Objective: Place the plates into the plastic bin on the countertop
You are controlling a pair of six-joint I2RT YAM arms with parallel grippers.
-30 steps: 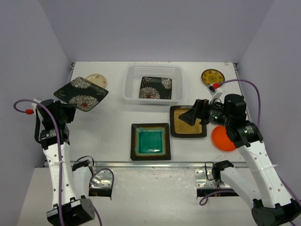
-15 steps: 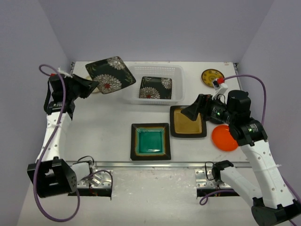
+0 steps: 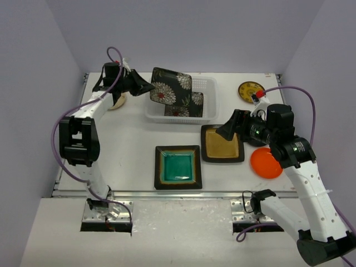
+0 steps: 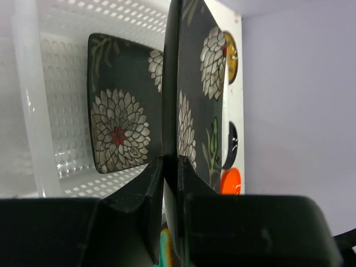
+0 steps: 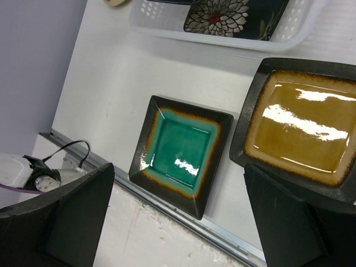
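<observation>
My left gripper (image 3: 143, 87) is shut on the edge of a black floral square plate (image 3: 170, 86), held tilted above the left part of the plastic bin (image 3: 209, 82). In the left wrist view that plate (image 4: 192, 83) stands edge-on between my closed fingers (image 4: 139, 189). A second floral plate (image 3: 193, 104) lies inside the bin and shows in the left wrist view (image 4: 119, 128). My right gripper (image 3: 227, 132) is open and empty, hovering over the left edge of the amber-centred plate (image 3: 222, 143). The teal-centred plate (image 3: 178, 167) lies on the countertop (image 3: 128, 144).
An orange round plate (image 3: 266, 163) lies at the right under my right arm. A yellow patterned plate (image 3: 251, 90) sits at the back right. A cream plate (image 3: 116, 101) peeks out behind my left arm. The metal front edge (image 3: 183, 194) runs along the near side.
</observation>
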